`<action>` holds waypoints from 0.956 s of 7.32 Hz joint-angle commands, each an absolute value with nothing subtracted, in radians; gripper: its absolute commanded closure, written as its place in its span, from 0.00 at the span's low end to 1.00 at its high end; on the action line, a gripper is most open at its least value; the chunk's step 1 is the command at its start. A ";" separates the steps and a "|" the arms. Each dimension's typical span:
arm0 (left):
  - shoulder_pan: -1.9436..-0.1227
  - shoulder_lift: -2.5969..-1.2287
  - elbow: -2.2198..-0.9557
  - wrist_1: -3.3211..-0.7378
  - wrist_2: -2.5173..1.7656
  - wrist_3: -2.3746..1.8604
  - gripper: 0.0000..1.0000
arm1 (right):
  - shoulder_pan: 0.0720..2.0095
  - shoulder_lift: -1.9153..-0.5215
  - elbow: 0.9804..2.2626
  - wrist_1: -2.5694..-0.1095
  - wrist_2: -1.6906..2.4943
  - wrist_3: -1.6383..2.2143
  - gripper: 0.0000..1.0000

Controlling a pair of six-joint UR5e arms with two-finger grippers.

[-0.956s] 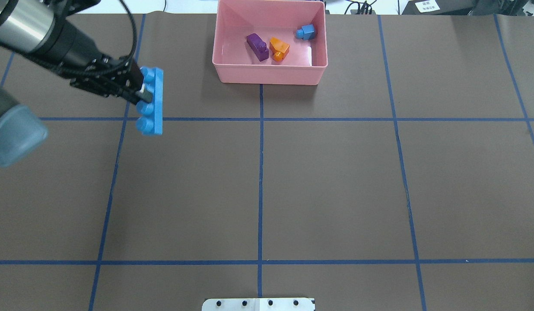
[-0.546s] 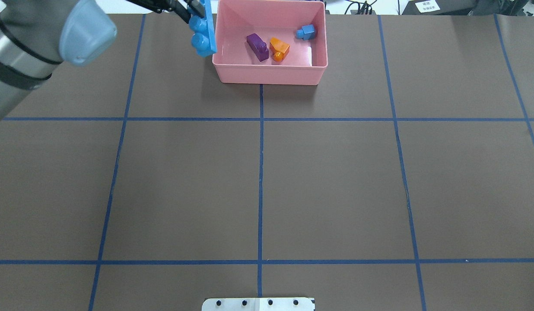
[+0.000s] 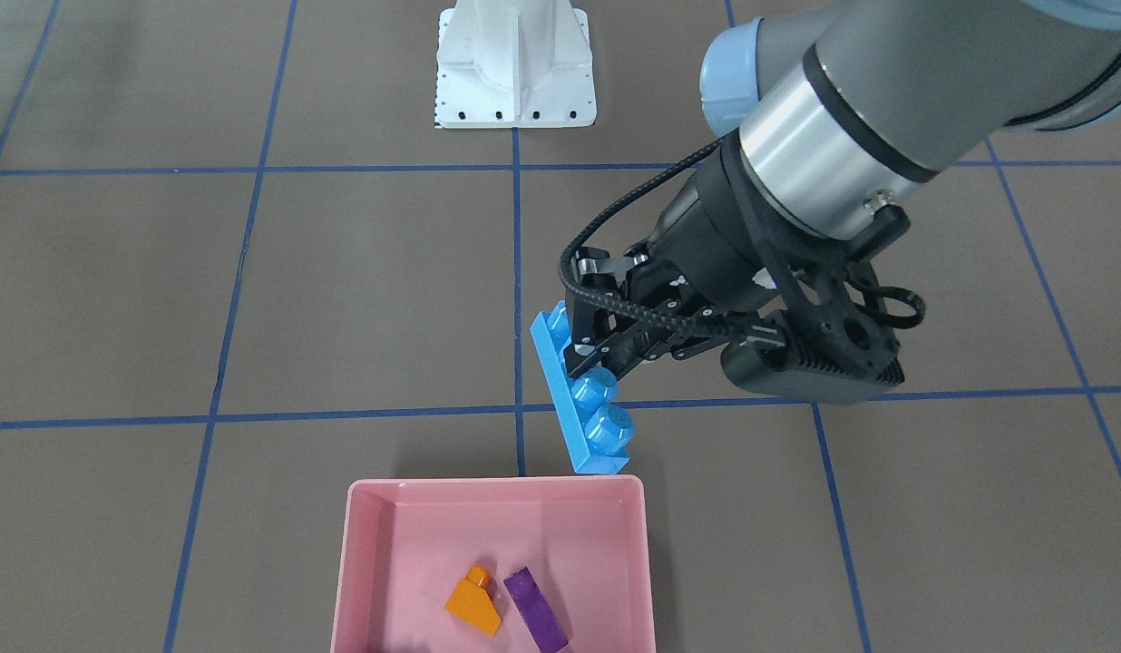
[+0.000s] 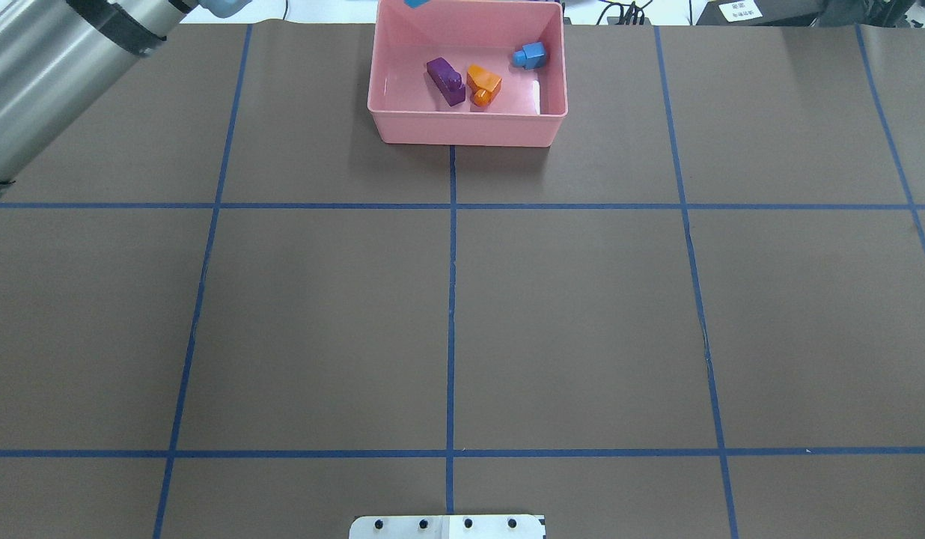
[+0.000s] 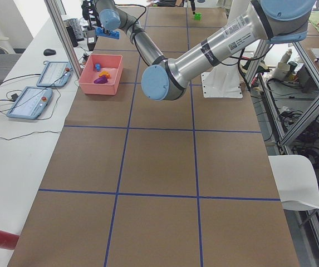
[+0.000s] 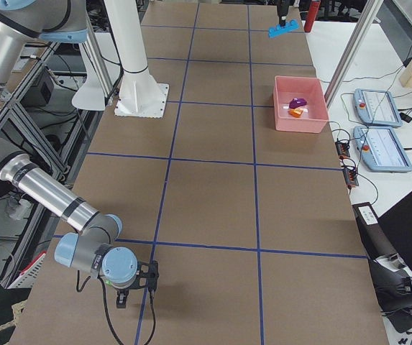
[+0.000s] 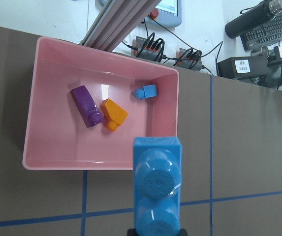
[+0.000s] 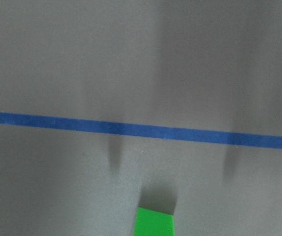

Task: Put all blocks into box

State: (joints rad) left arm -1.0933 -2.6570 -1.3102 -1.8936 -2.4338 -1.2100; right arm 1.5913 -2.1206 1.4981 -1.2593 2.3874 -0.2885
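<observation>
Since a second ago the left gripper (image 3: 586, 361) has swung the long blue brick (image 3: 580, 413) from the left of the surface (image 4: 582, 299) across to the box (image 4: 462, 127). Nearest, far to the right, the green brick (image 5: 197, 16) lies just beside the right gripper (image 5: 192, 7); its jaws stand wide open. Farther out, the left gripper is clamped on the long blue brick, holding it in the air by the box. Inside lie the purple brick (image 4: 445, 81), orange brick (image 4: 483, 82) and small blue brick (image 4: 531, 55).
</observation>
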 commanded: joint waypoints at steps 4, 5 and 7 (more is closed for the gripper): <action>-1.077 -2.675 -1.281 -1.919 -2.406 -1.218 1.00 | 1.589 -2.123 1.434 -1.261 2.494 -0.285 0.03; -1.034 -2.704 -1.234 -1.969 -2.276 -1.223 1.00 | 1.589 -2.123 1.434 -1.262 2.499 -0.284 0.04; -0.944 -2.744 -1.027 -2.226 -2.093 -1.290 1.00 | 1.589 -2.123 1.433 -1.262 2.499 -0.284 0.05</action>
